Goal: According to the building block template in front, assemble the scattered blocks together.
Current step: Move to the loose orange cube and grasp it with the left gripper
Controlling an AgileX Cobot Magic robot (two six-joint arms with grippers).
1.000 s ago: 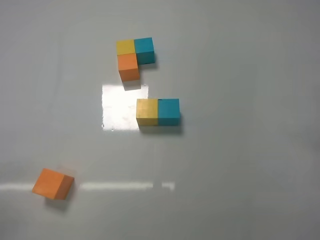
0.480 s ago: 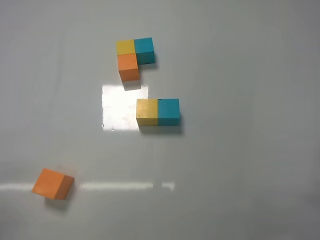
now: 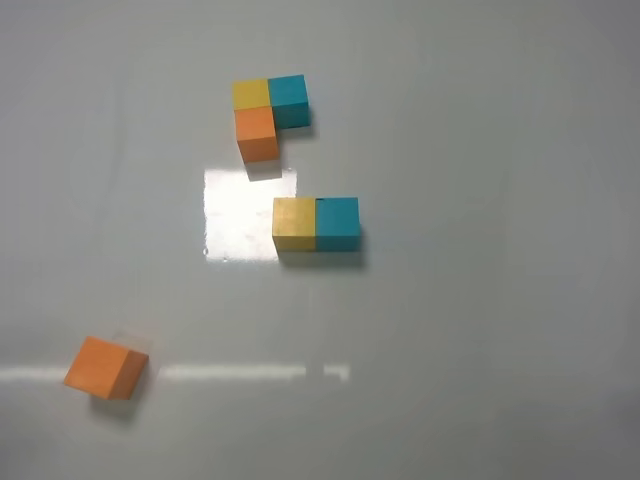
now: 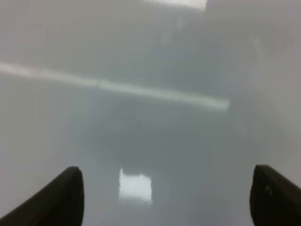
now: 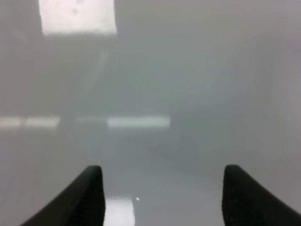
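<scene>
Toward the far side of the table [image 3: 480, 300], the building block template [image 3: 268, 112]: yellow and teal side by side, orange joined under the yellow, in an L. Just nearer than it and slightly right, two of the scattered blocks, the yellow block [image 3: 294, 223] and the teal block [image 3: 338, 222], touching face to face in a row. Well apart from that pair, off at the near left, the orange block [image 3: 104, 368], alone and turned askew. None of these between or beside either pair of jaws; outside both wrist views. Left gripper [image 4: 169, 200] spread wide, only bare glossy table between its dark fingertips [image 4: 61, 197]. Right gripper [image 5: 164, 200] also parted, somewhat narrower, pinching nothing, only table surface in the gap.
</scene>
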